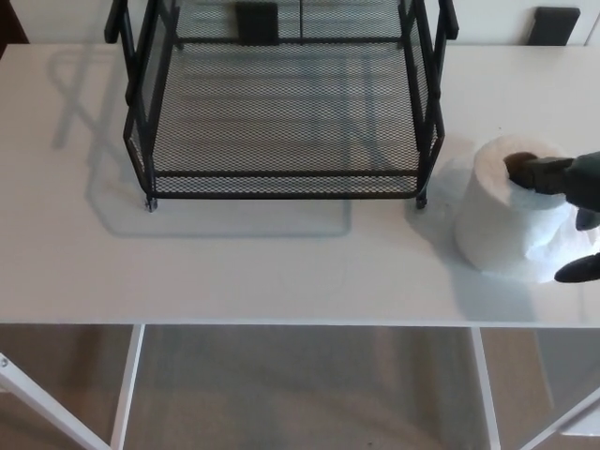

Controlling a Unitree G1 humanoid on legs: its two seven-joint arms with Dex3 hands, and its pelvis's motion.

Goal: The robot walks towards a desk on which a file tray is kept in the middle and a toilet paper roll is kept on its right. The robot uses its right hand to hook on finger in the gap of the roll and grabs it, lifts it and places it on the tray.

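Observation:
A white toilet paper roll (pixel 502 214) stands upright on the white desk (pixel 281 272), just right of the black mesh file tray (pixel 281 173). My right hand (pixel 567 202) comes in from the right edge. One finger (pixel 530 171) reaches over the roll's top and dips into its centre hole. Another finger (pixel 577 269) lies low against the roll's outer right side. The roll still rests on the desk. The tray's bottom shelf holds nothing. My left hand does not show.
The tray's right post and foot (pixel 422 197) stand a short way left of the roll. The desk's front edge (pixel 281 323) runs below, with floor and white desk legs (pixel 127 384) under it. Dark objects sit behind the tray.

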